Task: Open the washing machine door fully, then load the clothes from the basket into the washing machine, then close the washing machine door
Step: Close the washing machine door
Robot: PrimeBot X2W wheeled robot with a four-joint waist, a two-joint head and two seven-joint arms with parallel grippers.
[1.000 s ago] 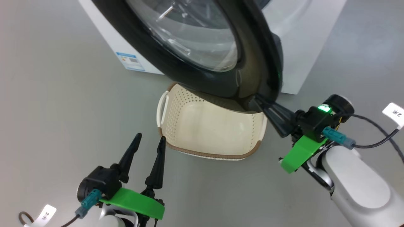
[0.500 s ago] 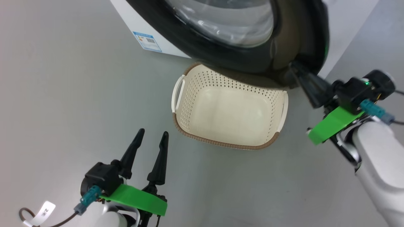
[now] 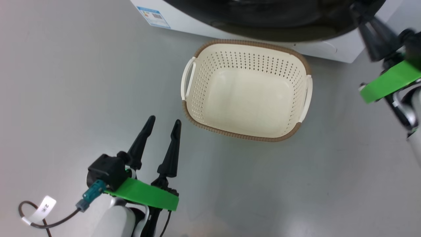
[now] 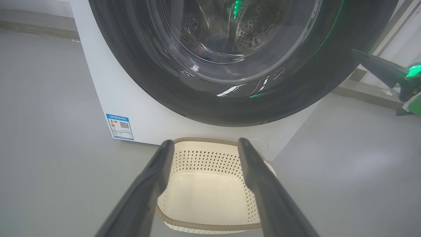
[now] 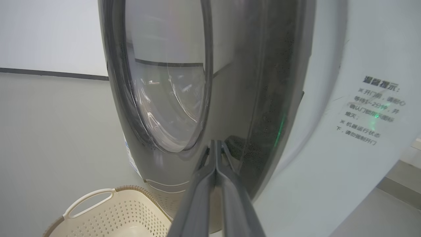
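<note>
We note the door (image 4: 210, 108) has swung off the empty basket (image 3: 243, 136), nearly against the washing machine (image 4: 98, 85). The right tool (image 5: 216, 144), closed, presses its right edge. The left tool (image 3: 164, 119) gapes, idle. Closing looks nearly done.

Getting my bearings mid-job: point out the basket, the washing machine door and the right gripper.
basket (image 3: 240, 136): head view, brown rim, near side.
washing machine door (image 4: 227, 36): left wrist view, glass bowl centre.
right gripper (image 5: 216, 146): right wrist view, shut fingertips.
</note>
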